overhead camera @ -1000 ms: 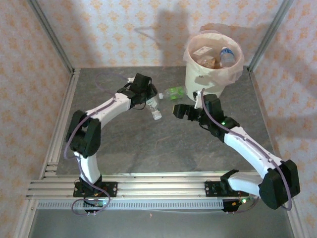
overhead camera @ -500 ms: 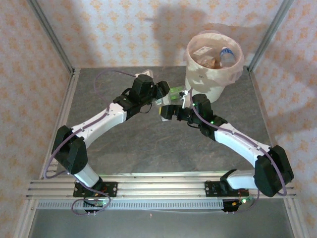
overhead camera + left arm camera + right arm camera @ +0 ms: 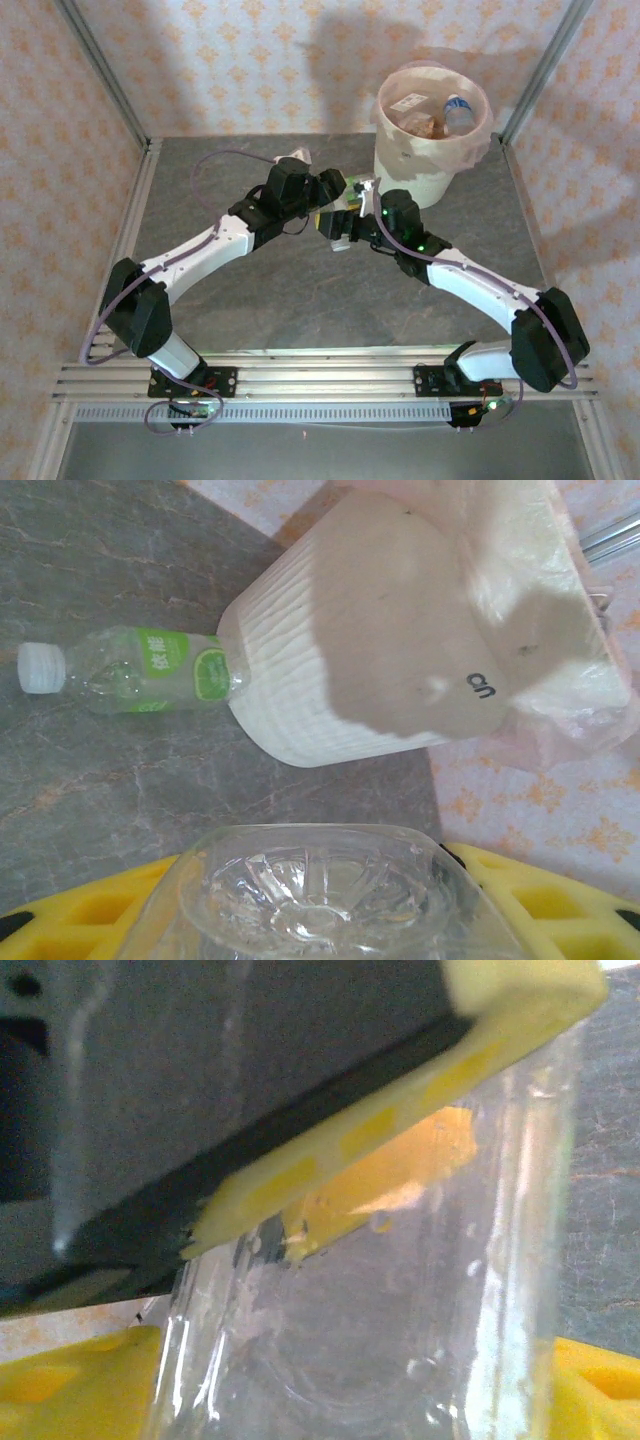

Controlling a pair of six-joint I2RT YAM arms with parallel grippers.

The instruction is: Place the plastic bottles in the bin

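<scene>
1. Left gripper (image 3: 338,200), reached out over the middle of the table (image 3: 250,290). In the left wrist view its two yellow pads (image 3: 90,910) clasp a clear bottle (image 3: 320,890) by the sides, with the ribbed base of the bottle facing the camera.
2. Right gripper (image 3: 342,226), brought in from the other side so that it meets the left gripper at the same bottle. In the right wrist view its yellow fingers (image 3: 60,1385) lie on either side of the clear bottle (image 3: 380,1340). Whether they press on it cannot be told. A yellow finger of the left gripper (image 3: 400,1130) crosses the upper part of this view.
3. Clear bottle (image 3: 340,238), held off the table between the two grippers, a little to the near left of the bin.
4. Bin (image 3: 420,165), a white ribbed bucket in the far right corner of the table, with a pale bag liner (image 3: 478,125) folded over its rim. It holds a bottle with a blue cap (image 3: 458,108).
5. Green-labelled bottle (image 3: 150,670), lying on its side on the table, with its white cap pointing away from the bin (image 3: 380,660) and its base against the bin's foot. From above it lies just beyond the grippers (image 3: 357,185).
</scene>
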